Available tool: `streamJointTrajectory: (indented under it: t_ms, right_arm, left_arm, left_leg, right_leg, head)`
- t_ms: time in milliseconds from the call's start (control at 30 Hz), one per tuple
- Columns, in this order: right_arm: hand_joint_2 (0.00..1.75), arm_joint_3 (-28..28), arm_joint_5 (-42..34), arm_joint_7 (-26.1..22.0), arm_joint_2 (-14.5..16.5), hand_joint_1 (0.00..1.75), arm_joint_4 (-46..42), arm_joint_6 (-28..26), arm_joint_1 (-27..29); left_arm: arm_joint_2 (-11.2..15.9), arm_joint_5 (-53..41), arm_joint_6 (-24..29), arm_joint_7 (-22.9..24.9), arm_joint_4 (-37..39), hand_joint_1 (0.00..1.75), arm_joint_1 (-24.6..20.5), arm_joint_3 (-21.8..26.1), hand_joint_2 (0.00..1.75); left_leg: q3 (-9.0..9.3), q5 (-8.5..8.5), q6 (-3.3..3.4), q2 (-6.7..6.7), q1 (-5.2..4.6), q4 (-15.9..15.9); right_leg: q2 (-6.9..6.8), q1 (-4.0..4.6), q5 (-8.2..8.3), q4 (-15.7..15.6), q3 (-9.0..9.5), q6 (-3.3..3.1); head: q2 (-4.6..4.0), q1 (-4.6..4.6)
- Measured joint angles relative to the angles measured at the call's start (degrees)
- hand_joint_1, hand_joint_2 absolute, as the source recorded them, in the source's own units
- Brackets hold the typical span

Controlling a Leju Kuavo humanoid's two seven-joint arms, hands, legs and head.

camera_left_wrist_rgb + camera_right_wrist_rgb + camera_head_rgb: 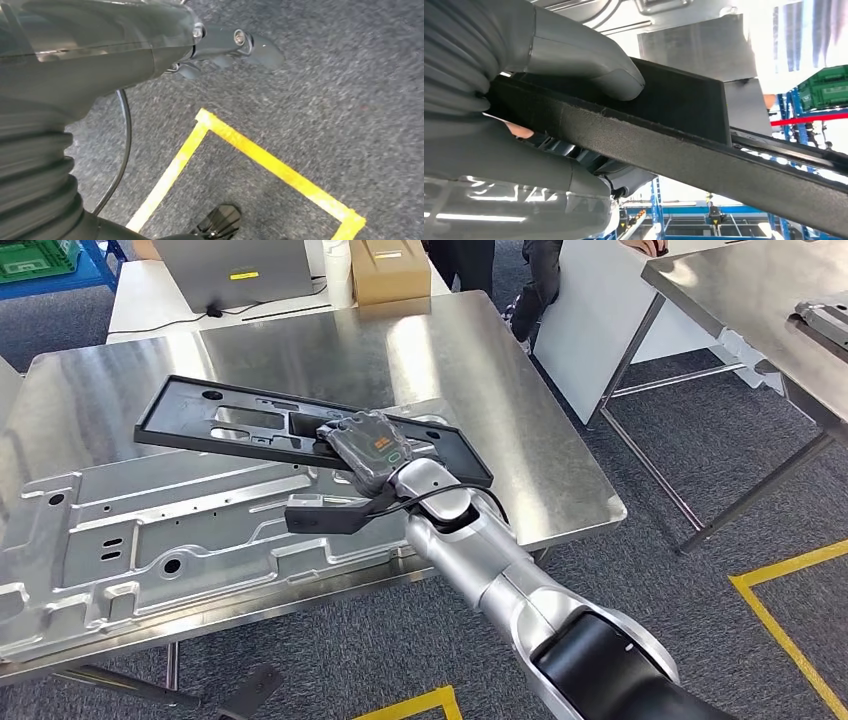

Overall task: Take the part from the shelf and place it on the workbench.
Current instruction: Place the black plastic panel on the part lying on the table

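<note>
From the head view, the right hand [368,448] grips the long black part [240,420] at frame centre, the part stretching up-left over the steel workbench [540,440]. The left wrist view has the left hand [220,47] hanging over grey carpet, fingers loosely extended, holding nothing. In the right wrist view, the thumb [589,65] presses the part's [684,100] upper face.

The bench [540,440] is brushed metal with a soft shine. The stamped panel [150,540] on it is bare, dull silver metal. The part [230,420] looks like black matt plastic, and its edge is rough and grainy. The right hand [368,450] has a smooth grey plastic cover. The floor [325,100] is rough grey carpet.
</note>
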Motion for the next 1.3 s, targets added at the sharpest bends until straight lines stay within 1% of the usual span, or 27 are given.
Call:
streamJointTrajectory:
  t_ms: [100, 200, 267, 333, 367, 400, 433, 500, 533, 567, 600, 667, 700, 733, 767, 800, 833, 867, 900, 933, 967, 1000, 1067, 1100, 1133, 1233, 1300]
  right_arm:
    - [1.75, 0.81, -0.54, 0.00, 0.31, 1.75, 0.00, -0.09, 0.00]
    - [1.75, 1.41, -0.72, 0.09, 0.50, 1.75, 0.00, -0.33, -0.05]
    - [1.75, 1.69, -0.75, 0.14, 0.52, 1.75, 0.00, -0.46, -0.24]
    - [1.75, 1.97, -0.75, 0.24, 0.50, 1.75, 0.00, -0.51, -0.29]
    - [1.75, 2.10, -0.75, 0.31, 0.46, 1.75, 0.00, -0.51, -0.15]
    - [1.75, 2.24, -0.73, 0.38, 0.42, 1.75, 0.00, -0.51, 0.02]
    - [1.75, 2.35, -0.71, 0.41, 0.39, 1.75, 0.00, -0.51, 0.17]
    - [1.75, 2.53, -0.65, 0.44, 0.32, 1.75, 0.01, -0.51, 0.26]
    - [1.75, 2.58, -0.61, 0.44, 0.27, 1.75, 0.02, -0.52, 0.21]
    - [1.75, 2.66, -0.57, 0.43, 0.30, 1.75, 0.02, -0.52, 0.20]
    - [1.75, 2.72, -0.53, 0.48, 0.30, 1.75, 0.02, -0.54, 0.22]
    - [1.75, 2.81, -0.48, 0.57, 0.37, 1.75, 0.02, -0.57, 0.27]
    - [1.75, 2.84, -0.49, 0.62, 0.29, 1.75, 0.02, -0.59, 0.28]
    - [1.75, 2.87, -0.50, 0.62, 0.20, 1.75, 0.04, -0.59, 0.35]
    - [1.75, 2.91, -0.50, 0.61, 0.09, 1.75, 0.08, -0.59, 0.62]
    - [1.75, 2.95, -0.51, 0.62, -0.03, 1.75, 0.16, -0.58, 1.11]
    - [1.75, 2.98, -0.51, 0.62, -0.21, 1.75, 0.28, -0.57, 1.75]
    - [1.75, 3.02, -0.50, 0.62, -0.38, 1.75, 0.39, -0.57, 2.38]
    - [1.75, 3.05, -0.50, 0.69, -0.51, 1.75, 0.48, -0.57, 2.78]
    - [1.75, 3.09, -0.50, 0.76, -0.58, 1.75, 0.53, -0.59, 2.92]
    - [1.75, 3.12, -0.53, 0.83, -0.58, 1.75, 0.55, -0.61, 2.88]
    - [1.75, 3.15, -0.57, 0.91, -0.55, 1.75, 0.55, -0.63, 2.79]
    - [1.75, 3.26, -0.67, 0.98, -0.58, 1.75, 0.63, -0.68, 2.68]
    - [1.75, 3.30, -0.69, 1.01, -0.61, 1.75, 0.67, -0.70, 2.62]
    - [1.75, 3.34, -0.71, 1.02, -0.62, 1.75, 0.68, -0.72, 2.45]
    - [1.75, 3.40, -0.76, 0.99, -0.33, 1.75, 0.45, -0.81, 1.26]
    - [1.75, 3.42, -0.80, 0.97, -0.21, 1.75, 0.29, -0.84, 0.63]
  left_arm:
    - [-0.02, 0.10, 0.01, 0.18, -0.01, 0.00, -0.02, 0.02, 1.75]
    - [-0.14, 0.22, 0.09, 0.19, -0.03, 0.00, -0.03, 0.07, 1.75]
    - [-0.26, 0.31, 0.22, 0.19, -0.10, 0.00, -0.04, 0.18, 1.75]
    - [-0.27, 0.39, 0.33, 0.19, -0.18, 0.00, 0.00, 0.30, 1.75]
    - [-0.28, 0.39, 0.34, 0.18, -0.20, 0.00, 0.06, 0.34, 1.75]
    - [-0.28, 0.40, 0.34, 0.18, -0.20, 0.00, 0.13, 0.38, 1.75]
    - [-0.28, 0.42, 0.35, 0.17, -0.20, 0.00, 0.18, 0.42, 1.75]
    - [-0.29, 0.45, 0.35, 0.14, -0.22, 0.00, 0.19, 0.46, 1.75]
    - [-0.30, 0.49, 0.35, 0.11, -0.24, 0.00, 0.13, 0.46, 1.75]
    - [-0.31, 0.51, 0.34, 0.09, -0.26, 0.00, 0.07, 0.46, 1.75]
    - [-0.34, 0.54, 0.34, 0.07, -0.28, 0.00, 0.04, 0.45, 1.75]
    - [-0.46, 0.57, 0.35, 0.03, -0.33, 0.00, -0.05, 0.45, 1.75]
    - [-0.53, 0.58, 0.35, 0.01, -0.34, 0.00, -0.17, 0.44, 1.75]
    - [-0.57, 0.61, 0.35, -0.01, -0.34, 0.00, -0.29, 0.43, 1.75]
    - [-0.61, 0.62, 0.35, 0.00, -0.31, 0.00, -0.33, 0.40, 1.75]
    - [-0.61, 0.63, 0.34, 0.02, -0.26, 0.00, -0.14, 0.39, 1.75]
    - [-0.61, 0.64, 0.34, 0.03, -0.20, 0.00, 0.25, 0.39, 1.75]
    - [-0.61, 0.63, 0.33, 0.06, -0.15, 0.00, 0.67, 0.40, 1.75]
    - [-0.61, 0.63, 0.33, 0.04, -0.11, 0.00, 0.97, 0.42, 1.75]
    - [-0.61, 0.66, 0.33, -0.01, -0.08, 0.00, 1.10, 0.42, 1.75]
    - [-0.61, 0.70, 0.33, -0.09, -0.05, 0.00, 1.20, 0.42, 1.75]
    - [-0.61, 0.74, 0.32, -0.21, -0.01, 0.00, 1.40, 0.42, 1.75]
    - [-0.70, 0.67, 0.31, -0.45, 0.22, 0.00, 2.11, 0.37, 1.75]
    - [-0.78, 0.61, 0.31, -0.55, 0.33, 0.00, 2.41, 0.34, 1.75]
    - [-0.90, 0.55, 0.38, -0.69, 0.41, 0.00, 2.61, 0.31, 1.75]
    - [-1.31, 0.53, 0.67, -1.12, 0.36, 0.00, 2.98, 0.24, 1.75]
    - [-1.44, 0.54, 0.75, -1.20, 0.32, 0.00, 3.19, 0.14, 1.75]
  left_leg:
    - [-0.16, -0.10, 0.33, 0.05, -0.21, 0.08]
    - [0.74, -0.20, 1.07, 0.06, 0.43, -0.99]
    - [1.73, -0.35, 1.26, 0.06, 0.96, -1.34]
    - [2.30, -0.84, 1.13, 0.03, 1.31, -1.35]
    - [2.68, -1.23, 0.90, -0.02, 1.52, -1.34]
    - [3.24, -1.74, 0.58, -0.07, 1.81, -1.33]
    - [3.99, -2.38, 0.17, -0.14, 2.16, -1.33]
    - [5.85, -4.03, -0.89, -0.21, 2.89, -1.40]
    - [6.52, -4.75, -1.49, -0.18, 3.08, -1.58]
    - [6.97, -5.27, -2.07, -0.09, 3.15, -2.03]
    - [7.41, -5.41, -2.63, 0.02, 3.11, -2.68]
    - [8.09, -4.65, -3.52, 0.14, 3.10, -3.37]
    - [7.69, -3.54, -3.64, 0.22, 3.07, -1.97]
    - [6.18, -2.42, -3.40, 0.30, 2.92, 0.97]
    - [3.66, -1.88, -2.90, 0.39, 2.59, 5.16]
    - [0.53, -2.40, -2.22, 0.44, 2.04, 9.64]
    - [-2.56, -4.37, -1.66, 0.41, 1.36, 13.15]
    - [-5.26, -7.15, -1.29, 0.37, 0.70, 15.18]
    - [-7.43, -9.81, -1.04, 0.32, 0.16, 15.49]
    - [-9.14, -11.27, -0.89, 0.28, -0.20, 14.29]
    - [-10.38, -10.48, -0.75, 0.27, -0.37, 11.94]
    - [-11.33, -6.56, -0.64, 0.29, -0.41, 8.75]
    - [-12.46, 5.05, -0.03, 0.66, -0.34, 3.12]
    - [-12.75, 9.18, 0.40, 0.78, -0.33, 1.91]
    - [-12.97, 10.80, 0.90, 0.83, -0.38, 1.70]
    - [-13.25, 10.11, 1.94, 0.31, -0.26, 2.20]
    - [-13.25, 9.78, 2.43, 0.01, -0.10, 2.15]
  right_leg:
    - [-0.01, -0.36, 0.33, -0.02, 0.01, 0.31]
    - [0.00, -0.24, 0.75, 1.70, -0.83, 0.74]
    - [-0.02, -0.34, -0.29, 5.71, -3.68, 1.06]
    - [-0.04, -0.61, -1.83, 12.02, -8.10, 1.38]
    - [-0.05, -0.79, -1.87, 14.13, -10.01, 1.58]
    - [-0.07, -0.99, -1.06, 14.42, -11.04, 1.83]
    - [-0.11, -1.20, 0.51, 12.75, -11.05, 2.10]
    - [-0.36, -1.66, 4.97, 5.78, -9.10, 2.83]
    - [-0.53, -1.61, 5.89, 2.79, -8.18, 2.87]
    - [-0.66, -1.44, 6.26, 1.12, -7.58, 2.62]
    - [-0.70, -1.20, 5.53, 0.76, -7.40, 2.08]
    - [-0.70, -1.03, 4.17, 0.70, -6.55, 0.56]
    - [-0.65, -1.08, 3.52, 0.47, -5.81, -0.06]
    - [-0.59, -1.09, 2.91, 0.17, -4.80, -0.61]
    - [-0.51, -1.04, 2.18, -0.26, -3.46, -1.12]
    - [-0.44, -0.87, 1.39, -0.72, -2.09, -1.46]
    - [-0.36, -0.68, 0.52, -1.19, -0.55, -1.74]
    - [-0.25, -0.43, -0.30, -1.57, 1.04, -1.95]
    - [-0.11, -0.16, -1.15, -1.82, 2.57, -2.13]
    - [0.02, 0.11, -2.07, -1.95, 4.07, -2.25]
    - [0.12, 0.34, -3.03, -1.97, 5.49, -2.26]
    - [0.22, 0.51, -4.13, -1.99, 6.62, -2.22]
    - [0.45, 0.94, -6.39, -1.44, 8.35, -1.97]
    - [0.51, 1.10, -7.38, -1.21, 8.68, -1.85]
    - [0.49, 1.23, -8.15, -1.00, 8.96, -1.72]
    - [0.08, 1.16, -9.90, 0.16, 8.40, -1.21]
    - [0.03, 1.00, -12.37, 5.72, 5.12, -0.85]
  head:
    - [0.00, -0.08]
    - [0.00, -0.05]
    - [0.00, 0.23]
    - [0.00, 0.59]
    - [0.00, 0.70]
    - [0.00, 0.82]
    - [0.00, 0.93]
    - [0.00, 1.22]
    - [0.00, 1.45]
    - [0.00, 1.67]
    - [0.00, 1.78]
    - [0.00, 1.54]
    - [0.00, 1.19]
    - [0.00, 0.82]
    - [0.00, 0.39]
    - [0.00, 0.03]
    - [0.00, -0.25]
    - [0.00, -0.43]
    - [0.00, -0.54]
    - [0.00, -0.61]
    - [0.00, -0.62]
    - [0.00, -0.67]
    - [0.00, -0.89]
    - [0.00, -0.92]
    - [0.00, -0.88]
    - [0.00, -0.56]
    - [0.00, -0.30]
